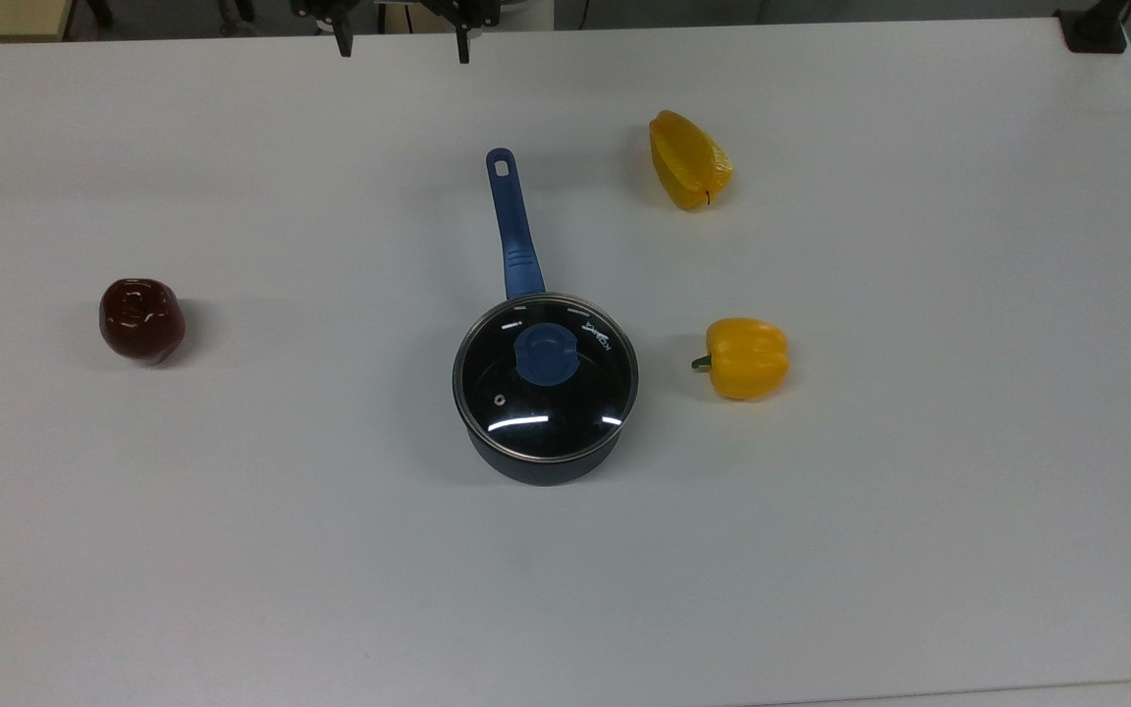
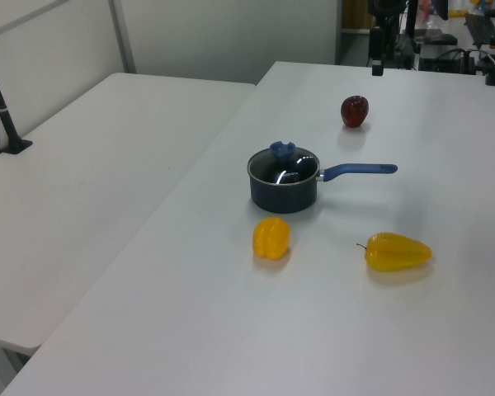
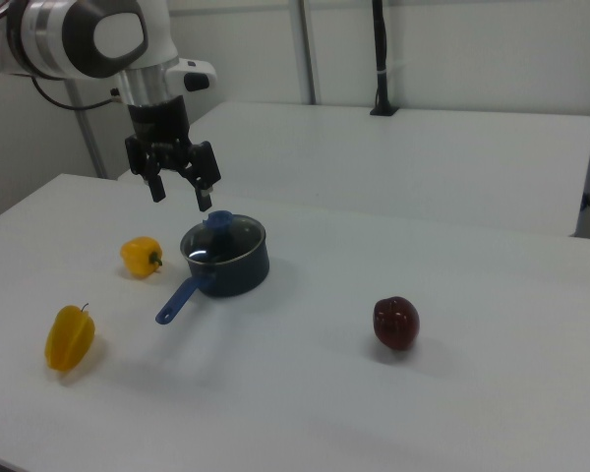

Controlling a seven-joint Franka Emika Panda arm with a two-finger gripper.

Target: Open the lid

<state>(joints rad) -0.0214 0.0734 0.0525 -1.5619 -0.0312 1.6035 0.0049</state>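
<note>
The round glass lid [image 1: 548, 398] with a metal rim and a blue knob [image 1: 546, 353] sits flat on a dark saucepan [image 1: 544, 469] in the middle of the white table [image 1: 870, 511]. The pan's blue handle [image 1: 516, 236] points toward the top view's upper edge. My gripper [image 1: 403, 47] hangs open at that far edge, well away from the lid, with nothing between its fingers. In the right view the gripper [image 3: 182, 194] hovers above and slightly left of the lid [image 3: 222, 239], not touching it. The left view has the lid [image 2: 284, 167] on the saucepan [image 2: 282, 196].
Two yellow peppers [image 1: 688, 162] [image 1: 744, 357] lie on the top view's right of the pan, the nearer one close to the pan's side. A dark red fruit [image 1: 140, 319] lies far to the top view's left. A black clamp [image 1: 1096, 29] sits at the far right corner.
</note>
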